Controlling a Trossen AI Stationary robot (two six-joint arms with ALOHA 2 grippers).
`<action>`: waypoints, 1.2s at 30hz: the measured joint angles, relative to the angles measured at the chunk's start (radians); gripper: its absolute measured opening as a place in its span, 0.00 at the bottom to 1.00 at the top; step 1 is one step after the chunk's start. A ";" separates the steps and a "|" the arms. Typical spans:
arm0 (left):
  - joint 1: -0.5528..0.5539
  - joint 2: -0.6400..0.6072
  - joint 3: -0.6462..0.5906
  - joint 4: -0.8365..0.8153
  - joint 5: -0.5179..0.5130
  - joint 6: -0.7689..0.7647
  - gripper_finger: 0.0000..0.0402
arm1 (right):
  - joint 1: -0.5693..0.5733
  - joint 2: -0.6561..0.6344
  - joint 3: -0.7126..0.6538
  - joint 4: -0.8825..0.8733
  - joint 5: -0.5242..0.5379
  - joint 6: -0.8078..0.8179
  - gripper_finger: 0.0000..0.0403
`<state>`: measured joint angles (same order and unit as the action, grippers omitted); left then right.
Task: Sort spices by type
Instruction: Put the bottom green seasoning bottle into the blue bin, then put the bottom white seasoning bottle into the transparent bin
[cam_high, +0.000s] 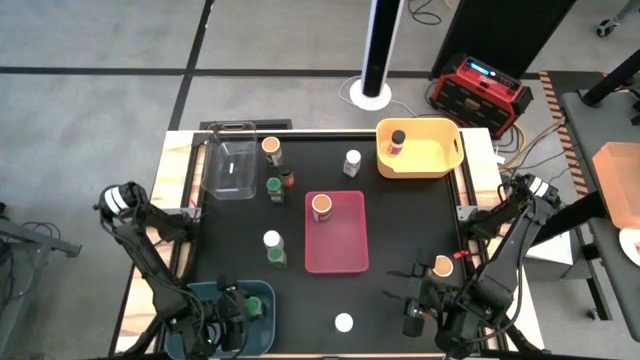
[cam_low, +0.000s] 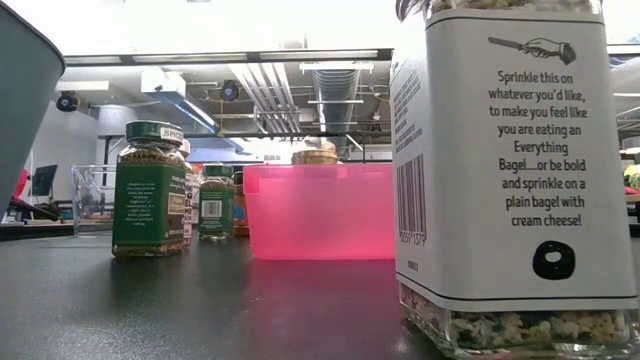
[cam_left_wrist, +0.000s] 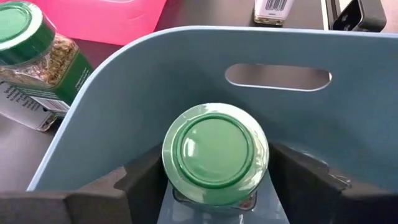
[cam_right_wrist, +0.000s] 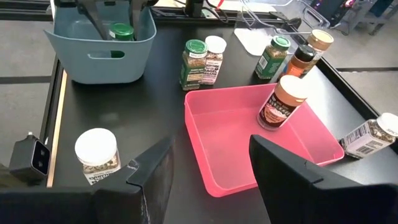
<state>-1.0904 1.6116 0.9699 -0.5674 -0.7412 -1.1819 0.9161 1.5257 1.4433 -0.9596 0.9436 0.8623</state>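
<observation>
A green-lidded spice jar (cam_left_wrist: 214, 152) stands upright inside the blue bin (cam_high: 262, 335) at the near left corner. My left gripper (cam_high: 236, 308) reaches into that bin, one finger close on each side of the jar. My right gripper (cam_right_wrist: 211, 155) hovers open over the near right of the table with nothing between its fingers. Beside my right arm stands an orange-lidded jar (cam_high: 441, 266). A tan-lidded jar (cam_high: 321, 207) stands in the pink bin (cam_high: 340, 250) and a dark-lidded one (cam_high: 398, 140) in the yellow bin (cam_high: 430, 155). Several more jars stand loose on the table. My left gripper has its fingers (cam_left_wrist: 134, 180) on either side of the green-lidded jar just below its lid (cam_left_wrist: 180, 186), coming slanting down from the near left. Whether they touch the jar I cannot tell. The jar stands upright on the bin's floor.
A clear bin (cam_high: 232, 160) stands at the far left. Loose jars: orange lid (cam_high: 271, 150), green (cam_high: 274, 187), dark (cam_high: 287, 178), white (cam_high: 352, 160), a white (cam_high: 271, 240) and green (cam_high: 276, 257) pair, and a white one (cam_high: 343, 322) near the front edge.
</observation>
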 joint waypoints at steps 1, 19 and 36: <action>0.000 -0.003 0.000 0.000 0.003 -0.001 0.62 | 0.000 0.000 0.000 0.000 0.000 0.000 0.49; 0.000 -0.023 0.013 -0.032 0.032 0.018 0.62 | 0.000 0.000 0.000 0.000 0.000 0.001 0.49; 0.000 -0.024 0.275 -0.433 0.021 0.022 0.62 | 0.000 0.000 0.000 0.000 0.000 -0.006 0.49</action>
<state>-1.0908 1.5875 1.2446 -1.0002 -0.7198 -1.1601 0.9157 1.5257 1.4433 -0.9592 0.9438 0.8561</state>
